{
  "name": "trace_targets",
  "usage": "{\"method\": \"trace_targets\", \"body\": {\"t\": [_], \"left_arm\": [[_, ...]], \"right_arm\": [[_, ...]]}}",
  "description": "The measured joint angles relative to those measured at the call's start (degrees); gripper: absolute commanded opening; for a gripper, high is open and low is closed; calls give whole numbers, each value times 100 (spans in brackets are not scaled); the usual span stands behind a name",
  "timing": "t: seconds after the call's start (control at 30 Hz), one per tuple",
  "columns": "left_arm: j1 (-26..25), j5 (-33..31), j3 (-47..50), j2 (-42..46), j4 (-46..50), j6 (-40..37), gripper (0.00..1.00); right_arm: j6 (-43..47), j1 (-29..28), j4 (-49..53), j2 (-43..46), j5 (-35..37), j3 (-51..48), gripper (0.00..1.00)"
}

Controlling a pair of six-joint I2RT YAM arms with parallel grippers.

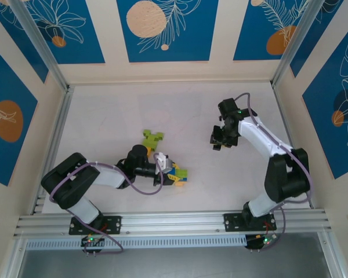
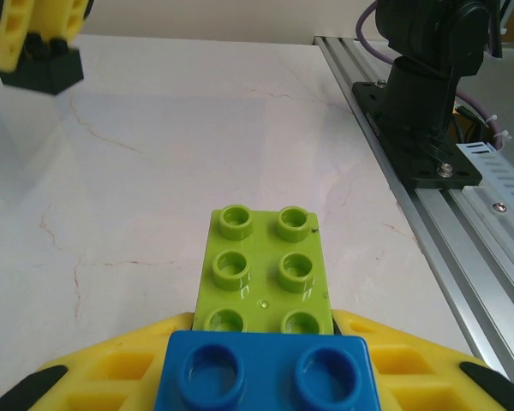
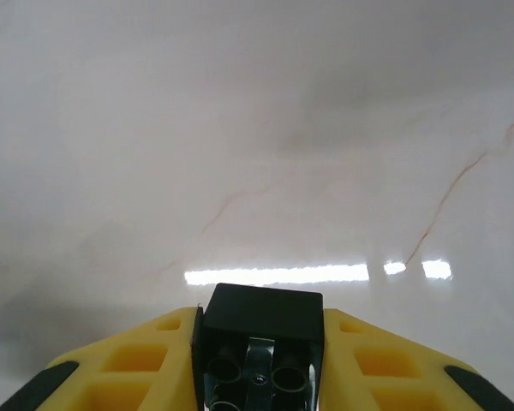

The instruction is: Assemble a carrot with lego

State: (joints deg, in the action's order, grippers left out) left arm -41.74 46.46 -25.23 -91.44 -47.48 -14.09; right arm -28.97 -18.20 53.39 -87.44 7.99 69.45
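A lime green brick (image 2: 265,270) juts forward from a blue brick (image 2: 265,377) that is pinched in the narrow left tool (image 1: 173,174), near the middle of the worktop's (image 1: 104,116) near edge; loose green bricks (image 1: 152,138) lie just beyond it; the right tool (image 3: 259,342), towards the right edge, clamps a small black brick (image 3: 261,312).

table (image 1: 116,116): pale, marble-veined | wall panels (image 1: 188,35): blue (leaf and orange-disc prints) | aluminium rail (image 1: 174,223): near edge
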Motion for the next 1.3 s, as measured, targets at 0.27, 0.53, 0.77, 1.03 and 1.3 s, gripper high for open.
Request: {"method": "trace_targets", "body": {"t": [0.27, 0.53, 0.77, 1.03, 1.3], "left_arm": [[0, -22, 0, 20, 42, -68, 38], [0, -22, 0, 20, 44, -90, 38], [0, -24, 0, 22, 46, -96, 37], [0, -22, 0, 22, 48, -105, 37], [0, -37, 0, 33, 63, -109, 37]], "right_arm": [[-715, -1624, 881, 361, -55, 389, 33], [-1335, -2485, 1156, 186, -31, 866, 33], [-1624, -2791, 1150, -136, -31, 931, 33], [-1904, -2983, 1040, -153, -31, 833, 33], [-2087, -3095, 1025, -153, -31, 562, 33]]}}
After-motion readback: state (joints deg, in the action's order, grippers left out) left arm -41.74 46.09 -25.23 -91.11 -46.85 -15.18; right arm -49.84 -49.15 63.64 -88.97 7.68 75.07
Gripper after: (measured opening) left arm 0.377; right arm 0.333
